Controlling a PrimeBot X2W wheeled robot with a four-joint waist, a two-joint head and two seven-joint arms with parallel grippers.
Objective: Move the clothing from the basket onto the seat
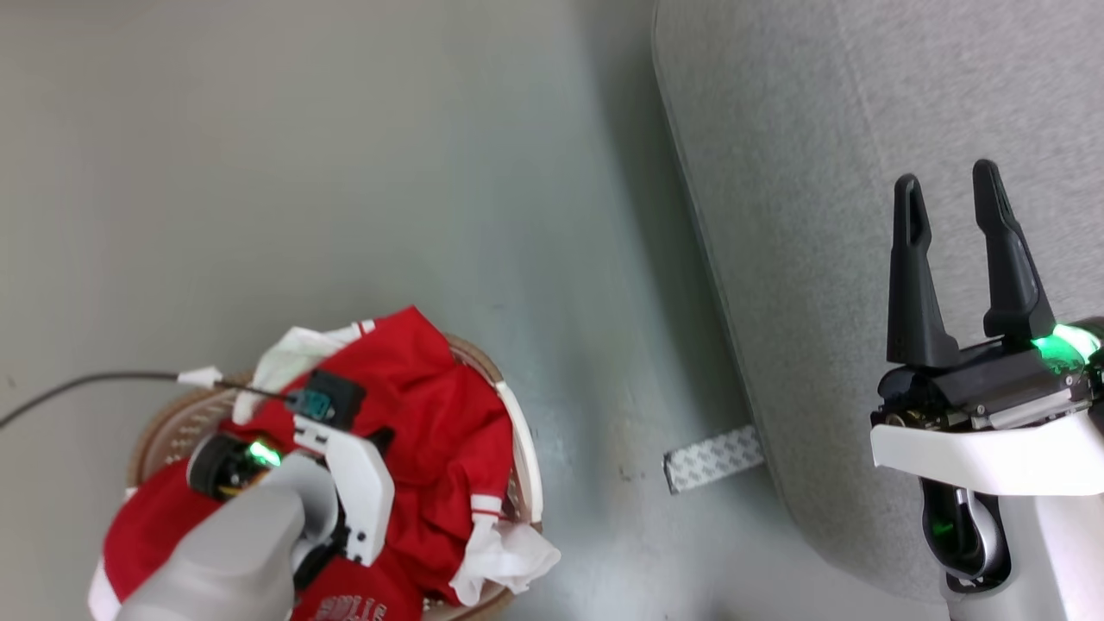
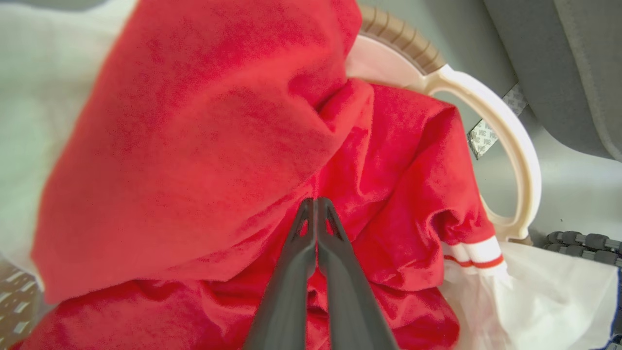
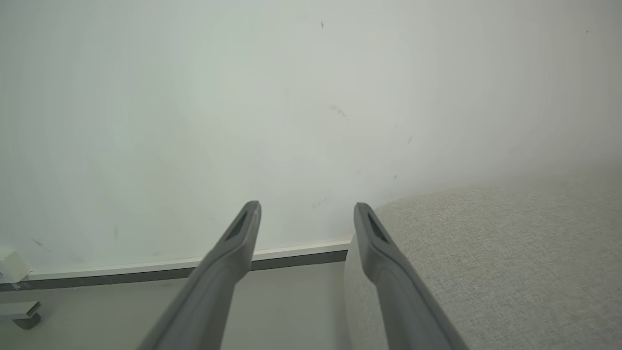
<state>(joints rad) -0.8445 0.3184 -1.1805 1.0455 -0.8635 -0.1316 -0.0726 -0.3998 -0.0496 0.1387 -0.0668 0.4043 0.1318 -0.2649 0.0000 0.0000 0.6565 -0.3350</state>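
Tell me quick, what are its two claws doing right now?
Left gripper: closed, apparently pinching the soft red fabric clothing in the brown plastic basket.
Right gripper: open, holding nothing.

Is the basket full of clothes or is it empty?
Full. Red clothing is heaped in the brown basket, and some of it hangs over the rim.

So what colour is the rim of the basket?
Brown and ribbed; the basket rim shows best in the left wrist view.
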